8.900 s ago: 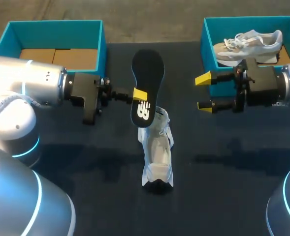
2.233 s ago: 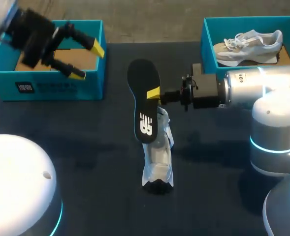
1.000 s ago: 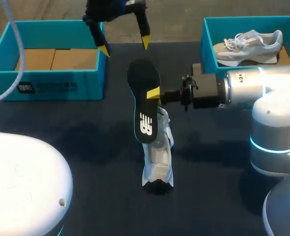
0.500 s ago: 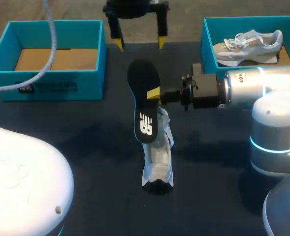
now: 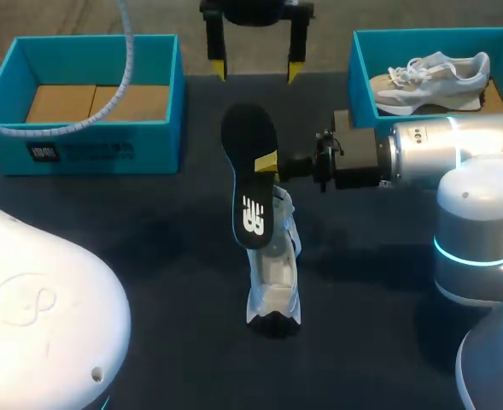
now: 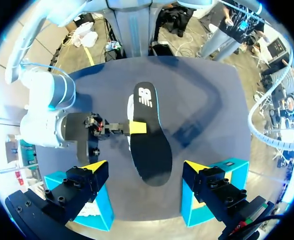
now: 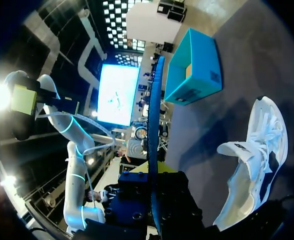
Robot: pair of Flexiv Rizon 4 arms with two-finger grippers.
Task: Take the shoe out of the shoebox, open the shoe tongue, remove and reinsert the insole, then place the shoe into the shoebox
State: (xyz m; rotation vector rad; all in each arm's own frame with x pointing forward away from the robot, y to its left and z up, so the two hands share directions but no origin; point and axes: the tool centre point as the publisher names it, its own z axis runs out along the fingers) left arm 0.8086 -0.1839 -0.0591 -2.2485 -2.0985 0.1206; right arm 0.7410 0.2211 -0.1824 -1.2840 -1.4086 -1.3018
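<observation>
Mid-frame, the right claw (image 5: pixel 268 162) clenched the flat black insole (image 5: pixel 249 175) above the white lace-up shoe (image 5: pixel 272 273), the left claw (image 5: pixel 255 71) released; reinsertion apparently needed lowering it inside.

Head: high behind, looking down; left wrist: overhead, far — both share insole (image 5: pixel 247 137); right wrist: close, edge-on.

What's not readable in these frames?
- Head view: opening of the white lace-up shoe, partly behind the black insole.
- Head view: second finger of the right tool, behind the insole.
- Head view: body of the left tool, cut off by the picture edge.
- Left wrist view: shoe mostly under the insole.
</observation>
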